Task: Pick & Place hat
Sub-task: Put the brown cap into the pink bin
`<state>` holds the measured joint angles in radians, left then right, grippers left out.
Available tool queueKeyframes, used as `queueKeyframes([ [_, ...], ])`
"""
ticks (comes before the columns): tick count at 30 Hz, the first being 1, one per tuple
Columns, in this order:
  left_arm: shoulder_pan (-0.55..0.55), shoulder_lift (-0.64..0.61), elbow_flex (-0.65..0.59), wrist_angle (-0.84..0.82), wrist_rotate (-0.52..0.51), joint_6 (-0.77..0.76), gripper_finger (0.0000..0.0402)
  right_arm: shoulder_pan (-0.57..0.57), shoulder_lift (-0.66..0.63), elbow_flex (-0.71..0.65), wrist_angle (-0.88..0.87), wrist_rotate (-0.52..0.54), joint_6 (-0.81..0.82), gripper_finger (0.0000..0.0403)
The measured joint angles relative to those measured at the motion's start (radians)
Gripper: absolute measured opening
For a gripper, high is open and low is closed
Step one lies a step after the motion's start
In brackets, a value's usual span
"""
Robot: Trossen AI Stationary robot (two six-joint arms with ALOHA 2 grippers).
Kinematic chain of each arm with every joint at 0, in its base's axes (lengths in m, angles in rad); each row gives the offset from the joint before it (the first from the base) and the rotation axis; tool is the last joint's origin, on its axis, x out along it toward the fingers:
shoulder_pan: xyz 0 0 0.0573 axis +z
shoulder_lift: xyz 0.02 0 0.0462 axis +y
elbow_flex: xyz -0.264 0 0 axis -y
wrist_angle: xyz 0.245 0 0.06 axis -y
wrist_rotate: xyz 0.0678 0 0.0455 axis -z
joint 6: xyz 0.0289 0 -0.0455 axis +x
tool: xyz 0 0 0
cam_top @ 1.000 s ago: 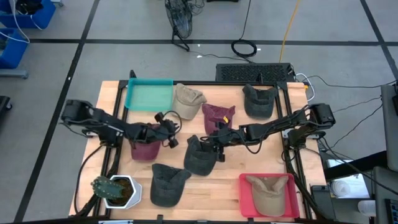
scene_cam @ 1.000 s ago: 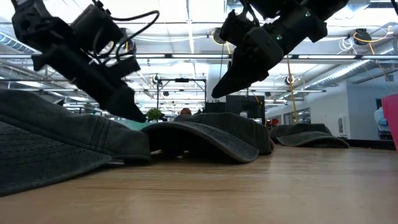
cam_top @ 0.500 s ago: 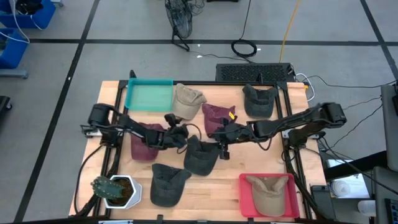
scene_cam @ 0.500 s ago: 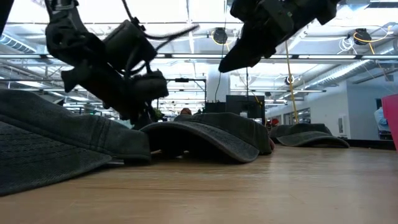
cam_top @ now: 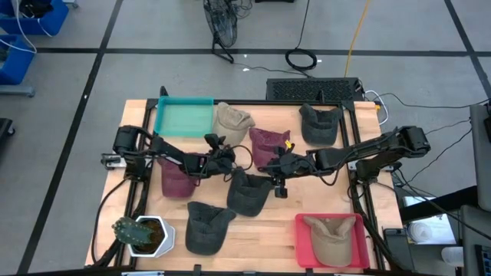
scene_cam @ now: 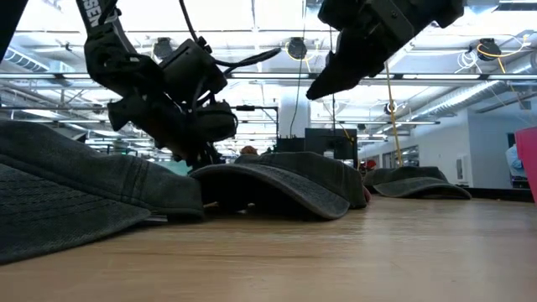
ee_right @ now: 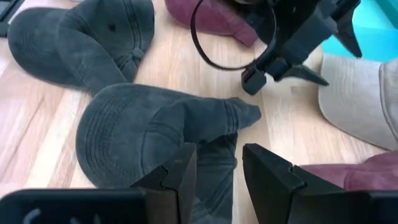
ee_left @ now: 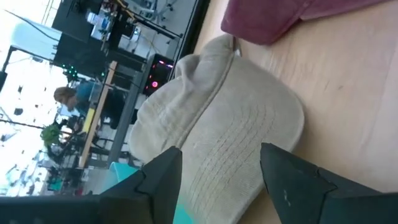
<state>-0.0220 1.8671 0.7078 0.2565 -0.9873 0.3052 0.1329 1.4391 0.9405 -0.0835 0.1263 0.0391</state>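
High view, contents as seen from above: wooden table at frame centre on a grey floor crossed by dark lines, cables and a black keyboard-like unit beyond its upper edge, blue bins at far upper left

- teal tray, upper left of the table
- tan hat just right of that tray
- maroon hat at upper centre; second maroon hat at left
- dark grey hat at table centre, between my two grippers; further grey hats at lower left and upper right
- red tray, lower right, holding a tan cap
- potted plant, lower left corner
- my left gripper, centre-left, fingers spread apart, nothing between them, just beside the central hat's upper left edge
- my right gripper, just right of the same hat, fingers parted, holding nothing

Low view: bright hall with ceiling lights and pipework beyond the tabletop
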Motion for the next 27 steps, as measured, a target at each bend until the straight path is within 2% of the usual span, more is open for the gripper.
queueKeyframes([
  [4, -0.007, -0.037, 0.003, -0.092, 0.025, 0.076, 0.0218, 0.0, 0.0, 0.0, -0.021, 0.0, 0.001, 0.0121],
  [14, -0.015, -0.203, 0.037, -0.399, 0.154, 0.1, 0.0218, 0.01, -0.028, 0.0, -0.074, -0.001, 0.009, 0.0121],
  [17, -0.004, -0.208, 0.037, -0.383, 0.166, 0.135, 0.0218, 0.023, -0.048, 0.0, -0.064, 0.0, 0.004, 0.0121],
  [22, 0.036, -0.176, 0.036, -0.379, 0.25, 0.192, 0.0218, 0.045, -0.083, 0.0, -0.068, 0.0, 0.002, 0.0121],
  [27, 0.086, -0.127, 0.037, -0.35, 0.226, 0.233, 0.0218, 0.063, -0.113, 0.0, -0.062, 0.001, -0.006, 0.0121],
])
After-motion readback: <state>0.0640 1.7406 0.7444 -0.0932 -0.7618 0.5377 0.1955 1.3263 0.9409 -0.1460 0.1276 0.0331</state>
